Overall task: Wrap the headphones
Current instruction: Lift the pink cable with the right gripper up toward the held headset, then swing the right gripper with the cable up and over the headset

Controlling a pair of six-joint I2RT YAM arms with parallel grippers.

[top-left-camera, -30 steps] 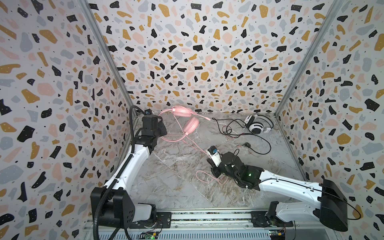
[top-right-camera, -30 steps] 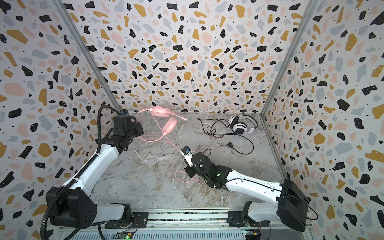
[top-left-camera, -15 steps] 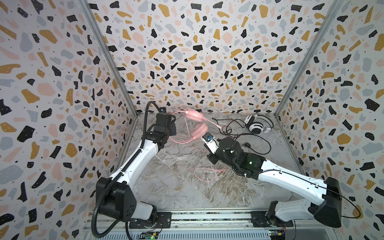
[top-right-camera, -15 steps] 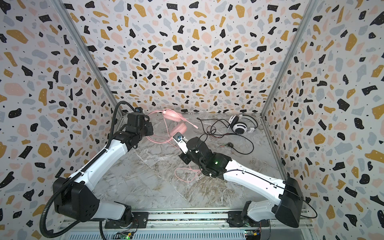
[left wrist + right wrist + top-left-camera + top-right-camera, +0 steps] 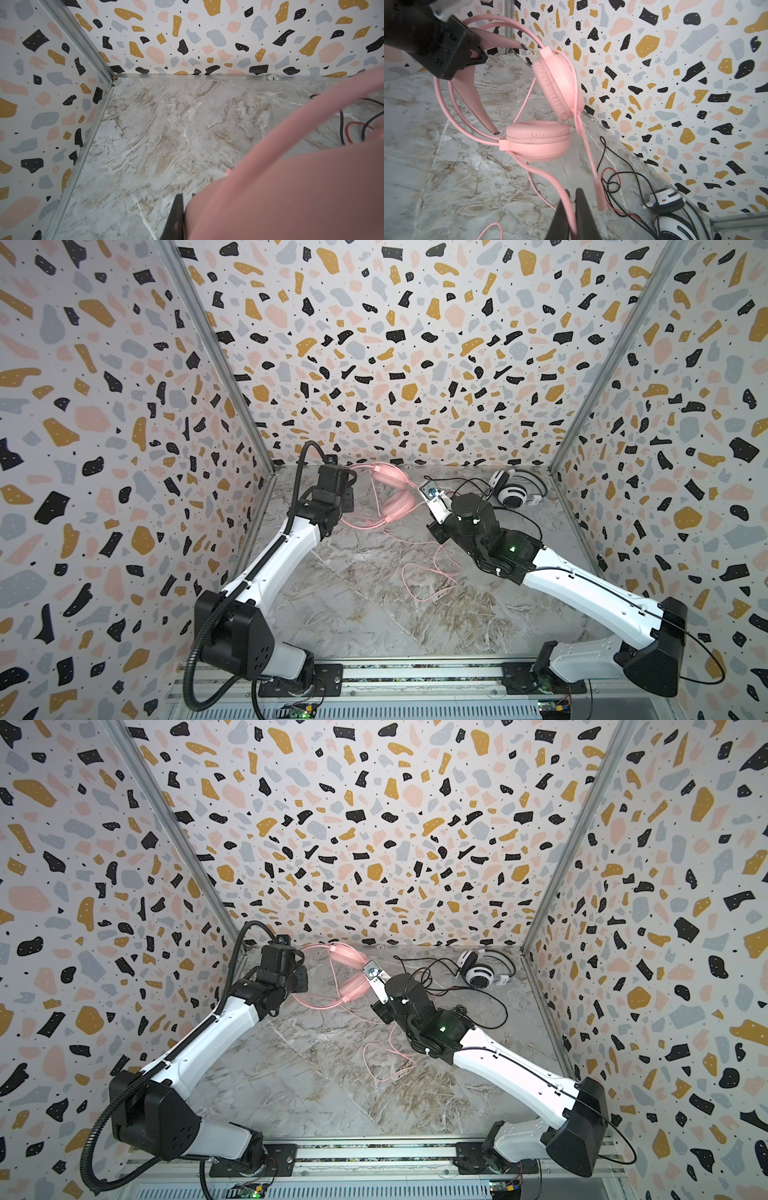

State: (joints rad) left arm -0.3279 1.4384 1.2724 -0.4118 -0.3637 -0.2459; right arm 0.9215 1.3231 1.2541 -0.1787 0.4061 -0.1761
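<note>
The pink headphones (image 5: 398, 502) (image 5: 353, 986) hang above the table near the back left. My left gripper (image 5: 352, 484) (image 5: 301, 966) (image 5: 475, 52) is shut on their headband (image 5: 291, 187), which hides the lower right of the left wrist view. Only one dark finger (image 5: 178, 207) shows there. The pink cord (image 5: 544, 176) drops from the lower ear cup (image 5: 537, 143) into my right gripper (image 5: 572, 190) (image 5: 436, 531) (image 5: 382, 1013), which is shut on it. More of that cord lies looped on the table (image 5: 432, 576) (image 5: 386, 1060). The white-and-black headphones (image 5: 515, 493) (image 5: 482, 974) (image 5: 668, 203) lie at the back right.
Thin black and red cords (image 5: 616, 182) (image 5: 478, 489) (image 5: 351, 133) trail over the marble table (image 5: 353, 614) from the white headset toward my right gripper. The pink microphone boom (image 5: 600, 199) hangs beside the right fingers. Patterned walls (image 5: 395, 364) close in the back and both sides.
My left gripper has carried the pink headset to the right, away from the back left corner. My right gripper has moved toward the back along the pink cord.
</note>
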